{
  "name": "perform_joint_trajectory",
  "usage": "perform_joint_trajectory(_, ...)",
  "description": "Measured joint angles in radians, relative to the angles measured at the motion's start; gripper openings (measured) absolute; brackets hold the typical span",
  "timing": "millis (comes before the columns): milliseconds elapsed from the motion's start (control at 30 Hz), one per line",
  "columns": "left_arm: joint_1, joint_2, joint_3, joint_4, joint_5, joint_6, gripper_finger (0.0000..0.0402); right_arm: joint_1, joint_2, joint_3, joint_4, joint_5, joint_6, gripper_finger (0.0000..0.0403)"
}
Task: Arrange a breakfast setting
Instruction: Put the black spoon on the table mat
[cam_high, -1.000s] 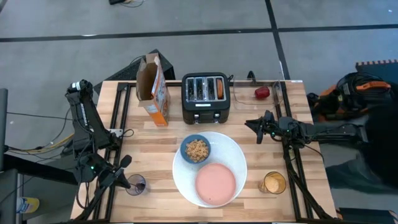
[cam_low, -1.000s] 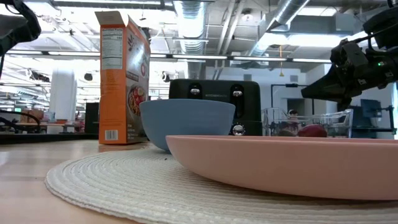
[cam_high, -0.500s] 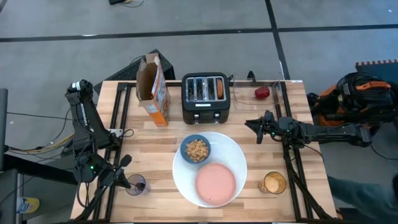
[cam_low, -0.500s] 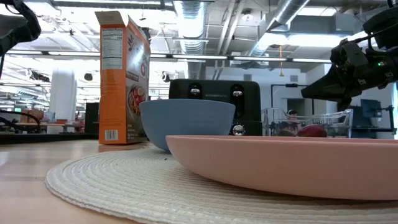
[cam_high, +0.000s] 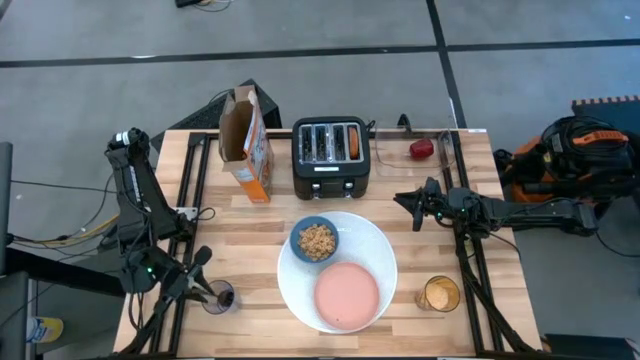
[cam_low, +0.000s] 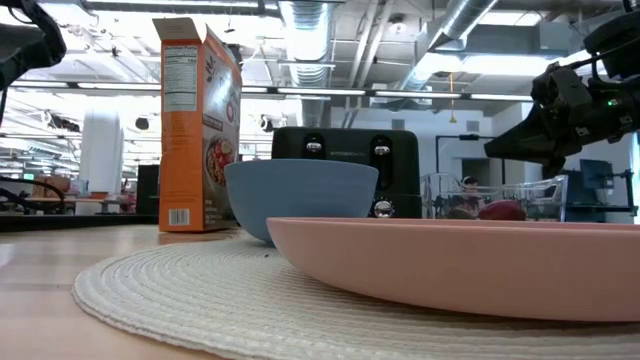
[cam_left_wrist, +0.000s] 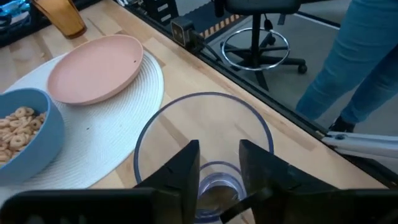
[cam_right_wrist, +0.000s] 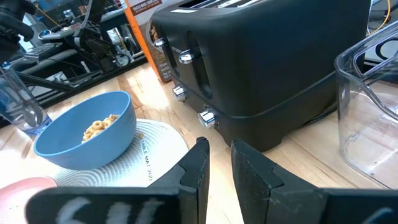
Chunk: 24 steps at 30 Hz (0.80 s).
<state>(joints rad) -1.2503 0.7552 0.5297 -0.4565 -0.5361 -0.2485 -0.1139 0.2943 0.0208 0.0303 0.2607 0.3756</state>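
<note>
A large round white woven placemat lies at the table's near middle. On it stand a blue bowl (cam_high: 315, 241) of brown cereal and an empty pink plate (cam_high: 347, 296). A bagel half (cam_high: 353, 142) sticks up from a toaster slot. A red fruit (cam_high: 421, 149) lies in a clear container at the far right. No spoon shows. My left gripper (cam_high: 203, 290) is at the near left, its fingers a narrow gap apart beside an empty clear glass (cam_left_wrist: 205, 137). My right gripper (cam_high: 400, 203) is part open and empty, above the table right of the placemat. My left gripper (cam_left_wrist: 219, 146) stands over the glass's side nearest the arm, pointing slantwise down. The glass's base shows through the gap between the fingers. Whether the fingers touch the glass I cannot tell. The glass stands upright on the table.
The black toaster (cam_high: 331, 158) and an open orange cereal box (cam_high: 247, 143) stand at the back. An amber glass stands at the near right. A person's legs and an office chair show beyond the near edge in the left wrist view.
My left gripper is opening; my right gripper and all the things keep still. A dark figure at the table's right side has gone out of the high view.
</note>
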Motion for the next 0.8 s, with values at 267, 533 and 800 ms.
perform_joint_trajectory(267, 0.000, -0.045, 0.000, -0.061, 0.036, 0.058, 0.0098, 0.000, 0.000, 0.000, 0.000, 0.000, 0.000, 0.0091)
perform_joint_trajectory(533, 0.000, -0.094, 0.000, -0.086, 0.062, 0.061, 0.0050, 0.000, 0.000, 0.000, 0.000, 0.000, 0.000, 0.0091)
perform_joint_trajectory(800, 0.000, -0.095, 0.000, -0.074, 0.059, 0.070, 0.0004, 0.000, 0.000, 0.000, 0.000, 0.000, 0.000, 0.0091)
